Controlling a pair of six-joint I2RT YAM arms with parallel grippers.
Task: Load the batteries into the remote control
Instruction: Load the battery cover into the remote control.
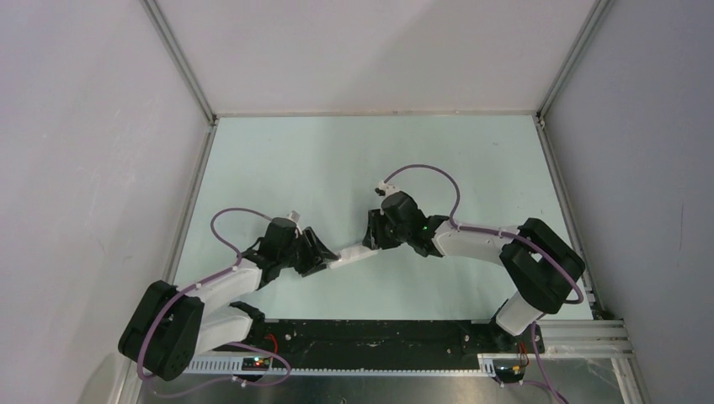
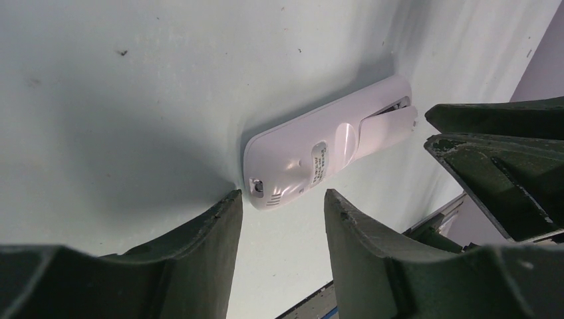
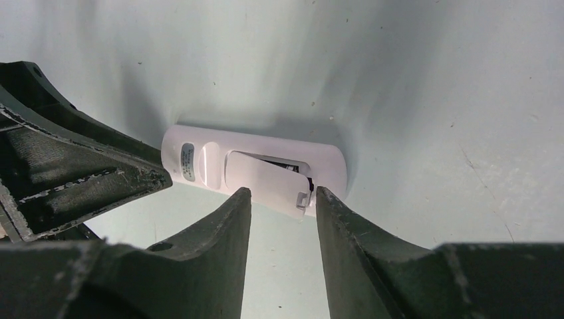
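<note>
While end effectors (image 2: 282, 199) (image 3: 281, 193) flank it, the remote control (image 2: 326, 149) lies face-down.

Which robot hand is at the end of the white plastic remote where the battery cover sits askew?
The right hand, beside the lifted battery cover of the white plastic remote control; the left hand faces the closed end with the label.

I'm looking down into a boxed-in cell. A pale mint-green surface (image 1: 337, 160) is closed off by plain white panels: a back wall (image 1: 370, 50), a left wall (image 1: 76, 168) and a right wall (image 1: 644, 151). Aluminium frame rails (image 1: 178, 57) run up both rear corners. Along the near edge lies a black base strip (image 1: 379, 335), with a white slotted cable duct (image 1: 362, 367) just in front. The light is soft and even. From my wrist views, the surface shows small dark specks (image 2: 122, 52) and a faint scratch (image 3: 489, 193).
</note>
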